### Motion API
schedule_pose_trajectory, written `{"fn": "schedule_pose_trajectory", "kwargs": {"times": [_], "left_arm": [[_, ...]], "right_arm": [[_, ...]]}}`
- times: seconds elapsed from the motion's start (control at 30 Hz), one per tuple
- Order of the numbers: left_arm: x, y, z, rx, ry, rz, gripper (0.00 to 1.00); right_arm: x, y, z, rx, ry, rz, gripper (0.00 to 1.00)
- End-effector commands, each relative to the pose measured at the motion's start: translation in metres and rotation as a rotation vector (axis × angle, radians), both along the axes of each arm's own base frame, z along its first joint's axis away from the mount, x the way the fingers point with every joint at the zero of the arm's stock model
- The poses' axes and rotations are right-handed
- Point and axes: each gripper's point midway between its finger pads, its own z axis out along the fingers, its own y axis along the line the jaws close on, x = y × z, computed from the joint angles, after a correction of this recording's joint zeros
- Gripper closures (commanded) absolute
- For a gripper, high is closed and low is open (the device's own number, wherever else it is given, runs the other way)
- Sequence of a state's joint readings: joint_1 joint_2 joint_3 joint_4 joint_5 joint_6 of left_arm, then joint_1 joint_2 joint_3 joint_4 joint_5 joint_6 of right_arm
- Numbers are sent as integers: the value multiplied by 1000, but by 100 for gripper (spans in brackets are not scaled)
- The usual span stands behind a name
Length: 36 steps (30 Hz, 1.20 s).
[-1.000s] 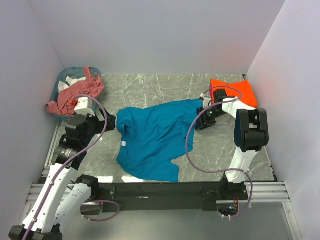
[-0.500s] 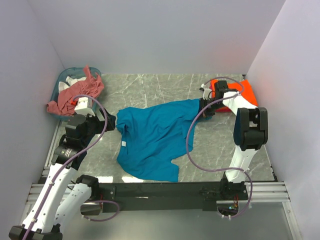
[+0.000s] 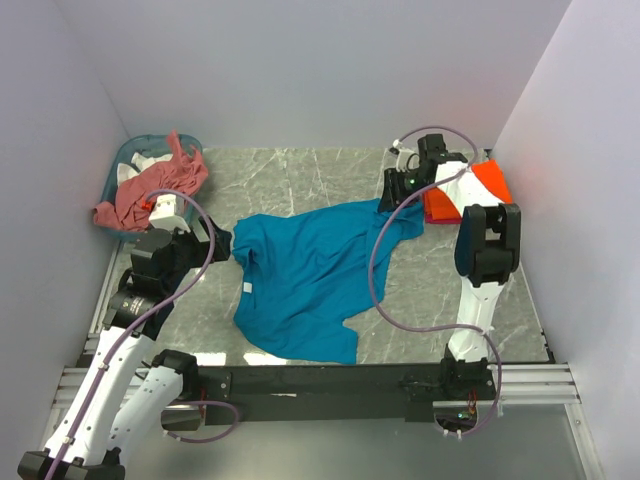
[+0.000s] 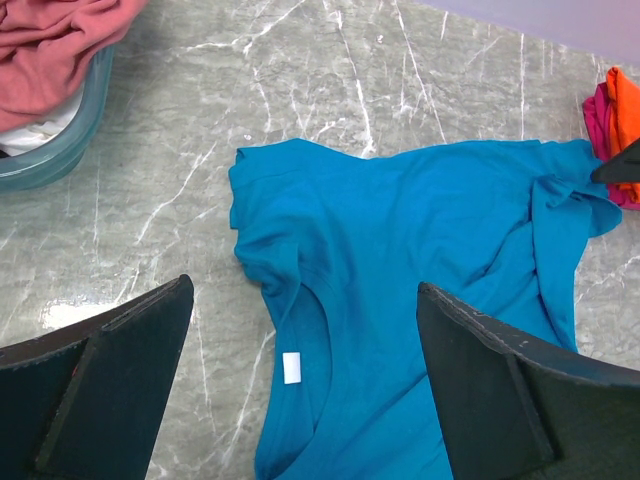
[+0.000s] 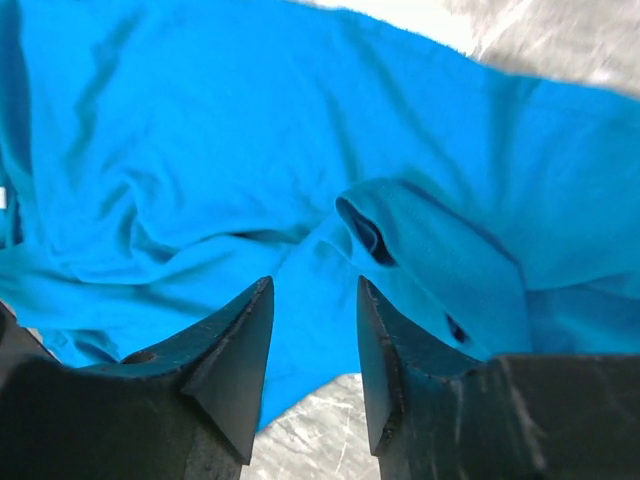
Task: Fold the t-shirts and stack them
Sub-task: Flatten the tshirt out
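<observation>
T-shirts are lying in three spots: the salmon-pink one [image 3: 160, 185] is spilling out of the teal basket [image 3: 117, 175] at 10 o'clock. My left fingers [image 4: 110, 380] are hovering wide open at 9 o'clock of the teal-blue shirt [image 3: 300, 275], which is sprawling mid-tabletop [image 3: 300, 175]. My right fingers [image 5: 230, 370] are standing parted over its 2 o'clock sleeve, gripping nothing. The orange shirt [image 3: 492, 183] is sitting at 2 o'clock.

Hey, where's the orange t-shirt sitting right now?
In the top view, the orange t-shirt lies on the table at its far right corner, partly hidden behind the right arm, just right of the teal t-shirt.
</observation>
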State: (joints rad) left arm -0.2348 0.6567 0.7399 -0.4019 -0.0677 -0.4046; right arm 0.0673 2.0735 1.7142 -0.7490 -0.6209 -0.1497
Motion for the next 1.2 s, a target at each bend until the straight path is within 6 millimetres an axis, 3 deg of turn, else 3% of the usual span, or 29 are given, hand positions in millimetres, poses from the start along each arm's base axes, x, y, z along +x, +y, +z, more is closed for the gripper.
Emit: {"fn": "schedule_pose_trajectory", "kwargs": {"times": [0.0,0.03,0.07,0.2,0.3,0.67,1.17], "left_arm": [[2,0,8,3,-37,-7,0],[2,-1,6,5,-33,-11,0],[2,-1,6,5,-33,-11,1],[3,-2,6,6,-31,-19,1],[3,-2,8,5,-36,-20,1],[1,-2,8,2,-40,-20,1],[2,-2,7,4,-34,-22,1]], "right_arm": [[-1,-12,18,-47,-60,-18,53],[-7,-15,13,-53,-58,-12,53],[-11,-18,20,-54,-76,-11,53],[-35,-26,1,-88,-41,-1,53],[-39,-31,-8,-117,-37,-11,53],[-22,-52,-33,-228,-13,-87,53],[-13,-47,-47,-208,26,-69,57]]}}
